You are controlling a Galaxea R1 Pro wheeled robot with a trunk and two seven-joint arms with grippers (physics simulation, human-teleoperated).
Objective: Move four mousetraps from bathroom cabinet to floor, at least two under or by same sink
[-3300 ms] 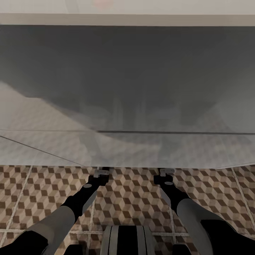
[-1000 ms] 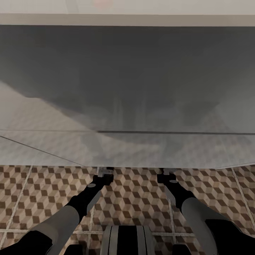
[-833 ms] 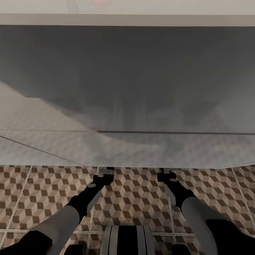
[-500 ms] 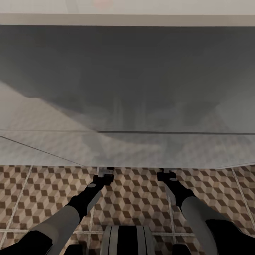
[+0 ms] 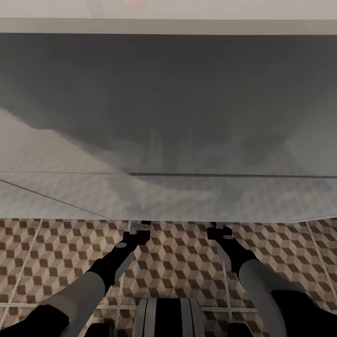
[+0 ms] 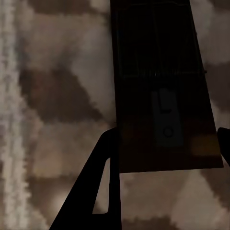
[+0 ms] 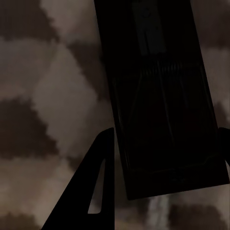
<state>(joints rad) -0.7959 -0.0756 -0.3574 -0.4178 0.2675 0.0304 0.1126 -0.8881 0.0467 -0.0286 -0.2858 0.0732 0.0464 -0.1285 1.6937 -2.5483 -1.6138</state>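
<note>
Since the earliest frame both arms have slid slightly toward the robot's right and a touch forward; over the last second nothing shifts, camera included.

Your left gripper (image 5: 139, 228) and right gripper (image 5: 218, 229) reach under the front edge of a big glossy grey-white body (image 5: 168, 117), with their tips at its lower edge in the head view. It is probably the sink vanity, but you cannot confirm that, as no basin or tap is visible.

In the left wrist view a mousetrap (image 6: 163, 91) sits between the fingers (image 6: 103, 172) against the tile pattern. The board looks held, with a finger at each long edge, but contact is too dark to be sure. The right wrist view is the same: a second mousetrap (image 7: 163, 105), very dark, spans the gap between the fingers (image 7: 98, 177), so it is probably clamped.

Judgement: two traps are out of the cabinet and are low over the bathroom floor (image 5: 178, 262); whether they are touching it or just above it, you cannot tell. Release is not yet done. The other two traps are still to be accounted for.

The floor is flat cube-pattern tile with pale grout lines. The glossy panel reflects the tiles, and the space under it is dim.
</note>
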